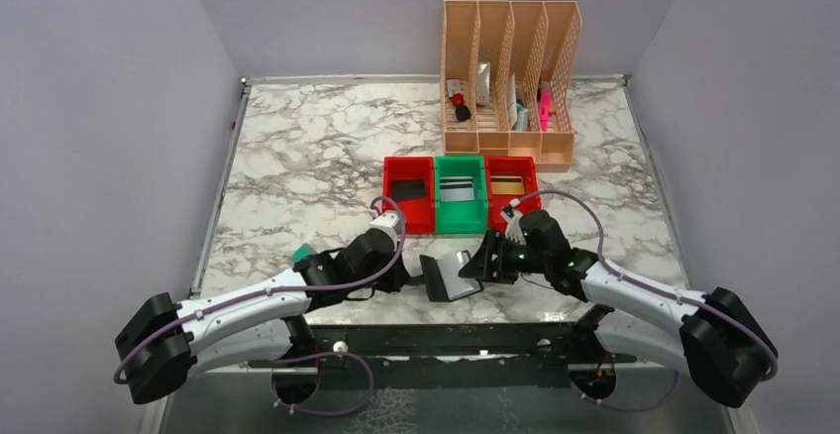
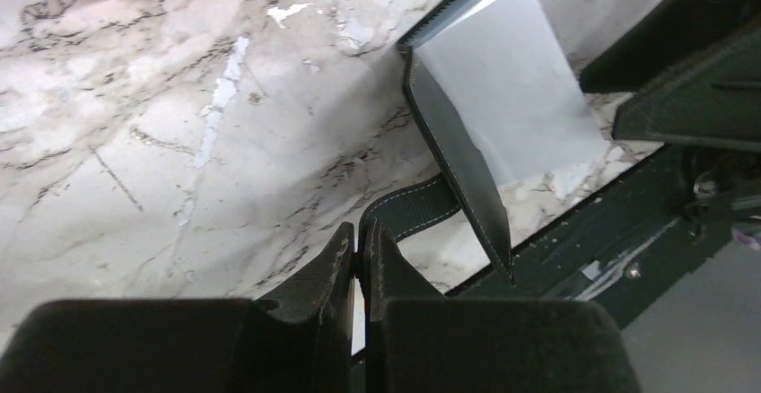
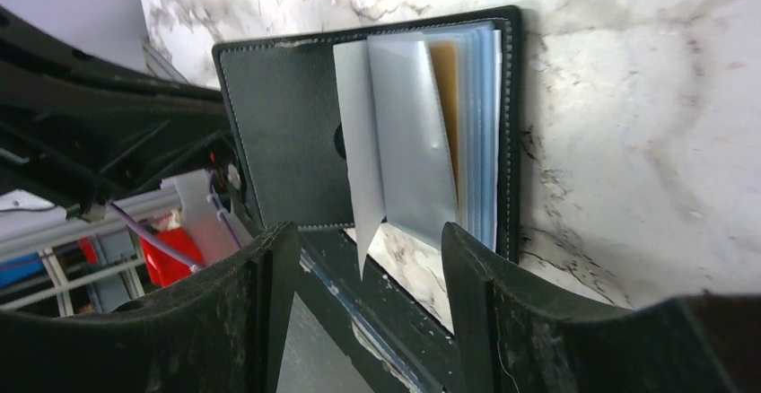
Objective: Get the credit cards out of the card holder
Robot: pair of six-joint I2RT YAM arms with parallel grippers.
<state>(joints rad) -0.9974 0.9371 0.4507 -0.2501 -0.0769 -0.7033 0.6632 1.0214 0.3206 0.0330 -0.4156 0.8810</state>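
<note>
The black card holder lies open at the table's near edge, its blue-grey pocket leaves fanned up. An orange-brown credit card shows edge-on inside one pocket. My left gripper is shut on the holder's short strap tab, left of the cover. My right gripper is open at the holder's right side. Its fingers straddle the lower edge of the leaves without touching them. One pale leaf corner hangs between them.
Behind the holder stand a red bin, a green bin and another red bin, each with a card in it. A peach file organiser stands at the back right. A black rail runs along the near edge.
</note>
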